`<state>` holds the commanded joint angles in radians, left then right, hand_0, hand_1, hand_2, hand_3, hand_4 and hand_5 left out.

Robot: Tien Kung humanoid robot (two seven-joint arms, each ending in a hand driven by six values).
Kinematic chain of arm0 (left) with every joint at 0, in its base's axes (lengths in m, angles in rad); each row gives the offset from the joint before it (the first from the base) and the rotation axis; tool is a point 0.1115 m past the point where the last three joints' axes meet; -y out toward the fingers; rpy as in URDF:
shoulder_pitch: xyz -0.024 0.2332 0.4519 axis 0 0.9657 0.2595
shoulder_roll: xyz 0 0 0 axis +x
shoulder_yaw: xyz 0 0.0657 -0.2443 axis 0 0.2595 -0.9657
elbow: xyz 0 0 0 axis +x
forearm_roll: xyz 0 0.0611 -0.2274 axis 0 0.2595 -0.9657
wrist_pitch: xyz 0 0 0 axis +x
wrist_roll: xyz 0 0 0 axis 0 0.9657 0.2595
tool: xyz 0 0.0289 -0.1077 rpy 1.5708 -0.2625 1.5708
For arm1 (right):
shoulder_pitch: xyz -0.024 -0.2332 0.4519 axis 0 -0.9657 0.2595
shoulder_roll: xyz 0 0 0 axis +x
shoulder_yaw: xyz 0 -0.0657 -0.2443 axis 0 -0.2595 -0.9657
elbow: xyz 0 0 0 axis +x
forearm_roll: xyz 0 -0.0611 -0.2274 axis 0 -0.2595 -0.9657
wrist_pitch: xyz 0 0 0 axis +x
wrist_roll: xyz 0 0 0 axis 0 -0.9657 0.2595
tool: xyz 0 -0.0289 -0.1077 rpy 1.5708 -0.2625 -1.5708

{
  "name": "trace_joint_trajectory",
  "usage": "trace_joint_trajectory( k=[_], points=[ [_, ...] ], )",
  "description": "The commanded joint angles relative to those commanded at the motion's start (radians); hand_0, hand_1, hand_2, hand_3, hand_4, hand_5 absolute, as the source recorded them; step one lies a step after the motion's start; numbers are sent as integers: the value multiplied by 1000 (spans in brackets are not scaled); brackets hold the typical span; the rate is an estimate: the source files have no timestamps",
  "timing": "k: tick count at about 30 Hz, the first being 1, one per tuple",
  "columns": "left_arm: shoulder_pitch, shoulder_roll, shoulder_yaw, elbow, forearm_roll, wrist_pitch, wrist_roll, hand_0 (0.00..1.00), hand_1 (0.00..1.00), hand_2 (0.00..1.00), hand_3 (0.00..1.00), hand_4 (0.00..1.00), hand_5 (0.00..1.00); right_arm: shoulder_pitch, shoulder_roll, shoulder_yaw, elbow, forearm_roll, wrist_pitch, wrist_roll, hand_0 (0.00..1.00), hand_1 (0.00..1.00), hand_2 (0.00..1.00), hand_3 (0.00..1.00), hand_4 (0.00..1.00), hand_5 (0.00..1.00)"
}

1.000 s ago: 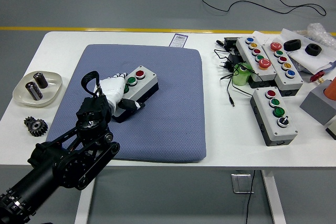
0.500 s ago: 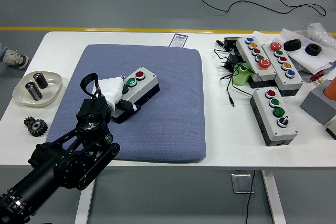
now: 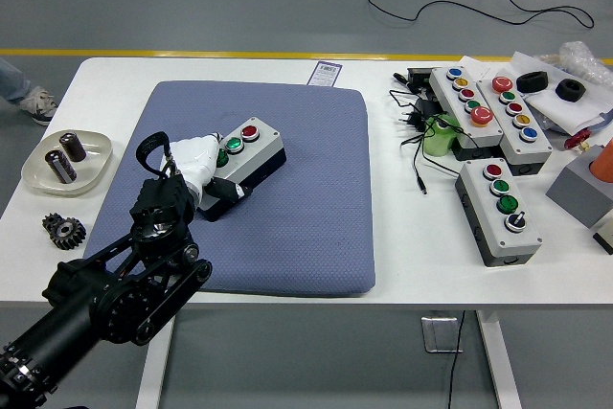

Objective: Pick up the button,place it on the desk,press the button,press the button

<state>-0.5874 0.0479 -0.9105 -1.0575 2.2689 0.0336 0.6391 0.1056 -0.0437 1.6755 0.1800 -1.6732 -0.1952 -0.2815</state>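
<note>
Left hand (image 3: 196, 162) is resting on the near end of the three-button control box (image 3: 239, 150), white fingers curled around it | box is lying on the blue mat (image 3: 306, 208) on the white table (image 3: 412, 246) | right arm out of frame

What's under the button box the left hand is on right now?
The button box rests on the blue mat. The left hand covers its near-left end, so that end's contact is hidden.

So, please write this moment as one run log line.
left hand: on button box | box: on blue mat | right hand: not visible
</note>
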Motion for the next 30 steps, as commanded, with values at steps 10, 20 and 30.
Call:
trace_joint_trajectory(
  k=[10,20,30],
  points=[
    [-39,137,105,-90,0,-3,-104,21,2,2,227,447,2,4,1,-3,0,8,-1,2,651,648,678,593,437,303],
    [-93,277,248,-193,-58,27,-412,19,2,2,217,453,2,7,3,-1,0,8,-1,0,651,648,679,593,438,303],
    [-119,328,270,-145,-96,-32,-647,26,2,2,238,582,2,8,6,-4,0,5,1,-2,651,648,679,593,437,304]
  ],
)
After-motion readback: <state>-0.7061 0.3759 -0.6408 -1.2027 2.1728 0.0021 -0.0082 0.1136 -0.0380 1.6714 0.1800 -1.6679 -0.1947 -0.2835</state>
